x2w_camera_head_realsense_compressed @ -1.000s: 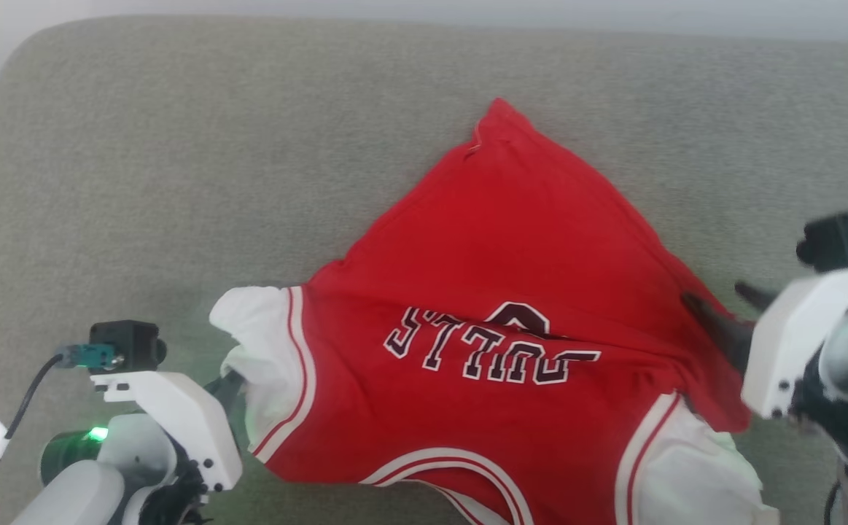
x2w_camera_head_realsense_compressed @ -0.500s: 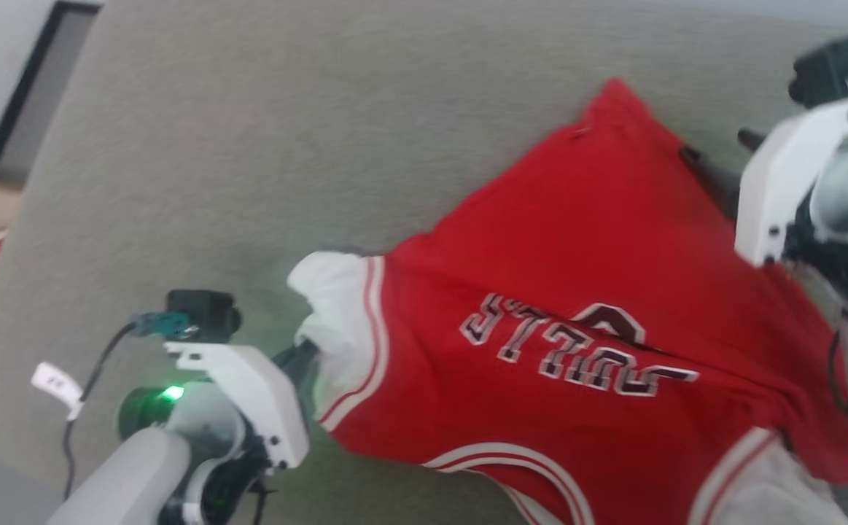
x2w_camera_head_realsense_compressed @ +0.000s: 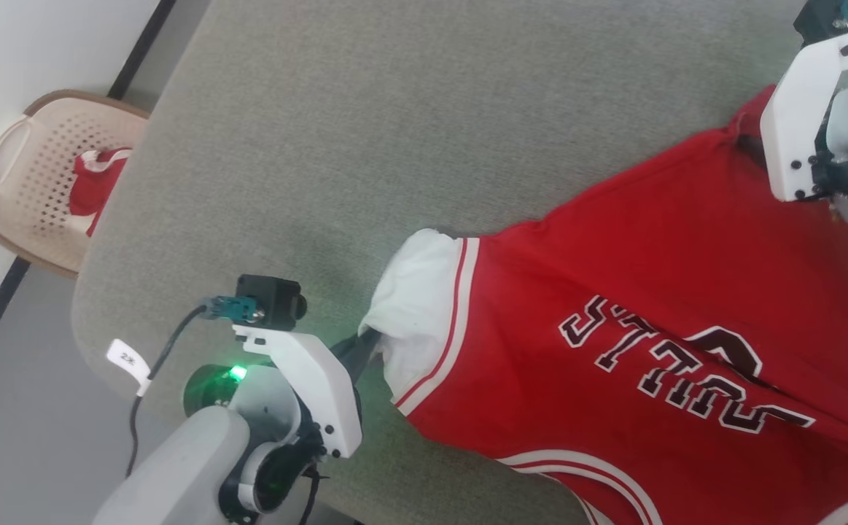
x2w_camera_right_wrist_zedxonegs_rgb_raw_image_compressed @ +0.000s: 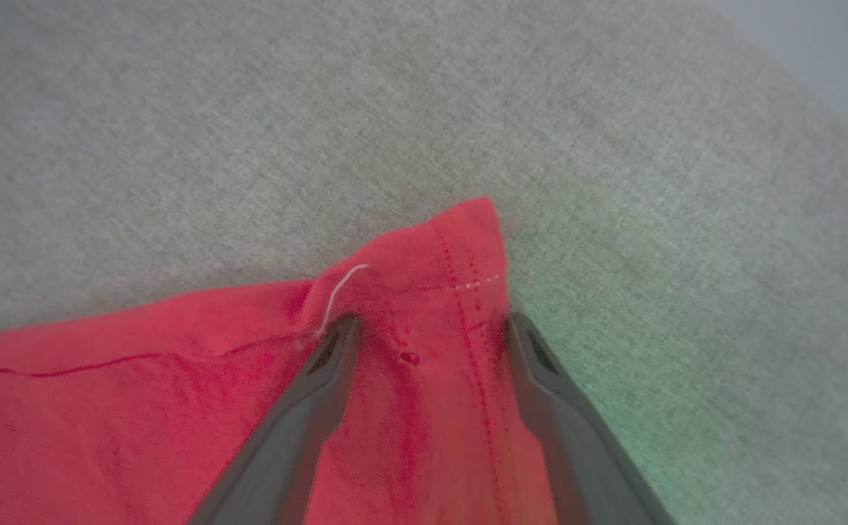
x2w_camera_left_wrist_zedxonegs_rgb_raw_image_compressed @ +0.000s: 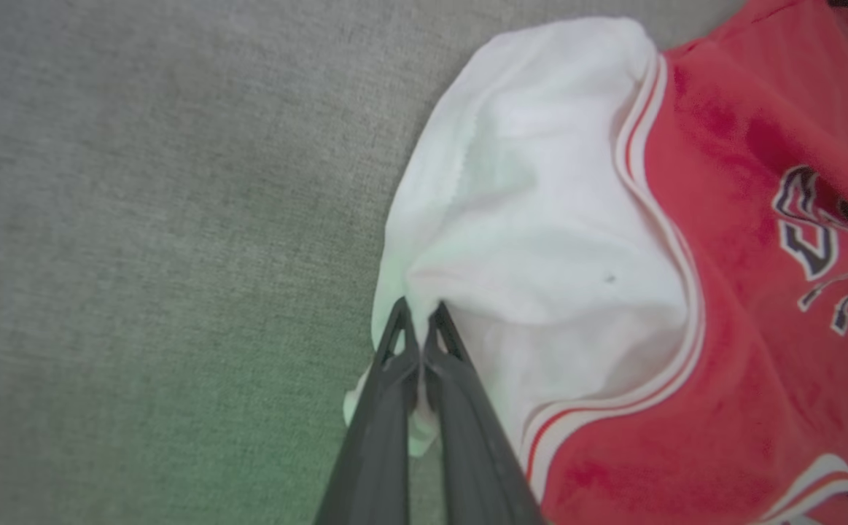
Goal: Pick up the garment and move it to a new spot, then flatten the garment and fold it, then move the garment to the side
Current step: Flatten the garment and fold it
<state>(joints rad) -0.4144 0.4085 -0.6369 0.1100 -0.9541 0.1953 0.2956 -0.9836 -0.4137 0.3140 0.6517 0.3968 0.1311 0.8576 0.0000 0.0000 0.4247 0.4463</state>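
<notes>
The garment (x2w_camera_head_realsense_compressed: 613, 292), a red jersey with white sleeves and block lettering, lies spread on a grey cushion (x2w_camera_head_realsense_compressed: 394, 146). My left gripper (x2w_camera_head_realsense_compressed: 367, 341) is shut on a fold of the white sleeve (x2w_camera_left_wrist_zedxonegs_rgb_raw_image_compressed: 540, 219); its fingers (x2w_camera_left_wrist_zedxonegs_rgb_raw_image_compressed: 418, 317) pinch the cloth at the sleeve's outer edge. At the garment's far red hem corner (x2w_camera_right_wrist_zedxonegs_rgb_raw_image_compressed: 460, 248), my right gripper (x2w_camera_right_wrist_zedxonegs_rgb_raw_image_compressed: 431, 324) stands open, one finger on each side of the stitched corner. In the head view the right gripper (x2w_camera_head_realsense_compressed: 750, 148) is mostly hidden behind its white mount.
A beige laundry basket (x2w_camera_head_realsense_compressed: 30, 182) holding a red cloth (x2w_camera_head_realsense_compressed: 92, 189) stands on the grey floor (x2w_camera_head_realsense_compressed: 30, 437) beyond the cushion's left edge, by a white wall. Bare cushion stretches left of and beyond the garment.
The head camera has swung left, bringing the basket and floor into view. My right gripper has moved along the garment's edge to its far hem corner. The left gripper still pinches the sleeve.
</notes>
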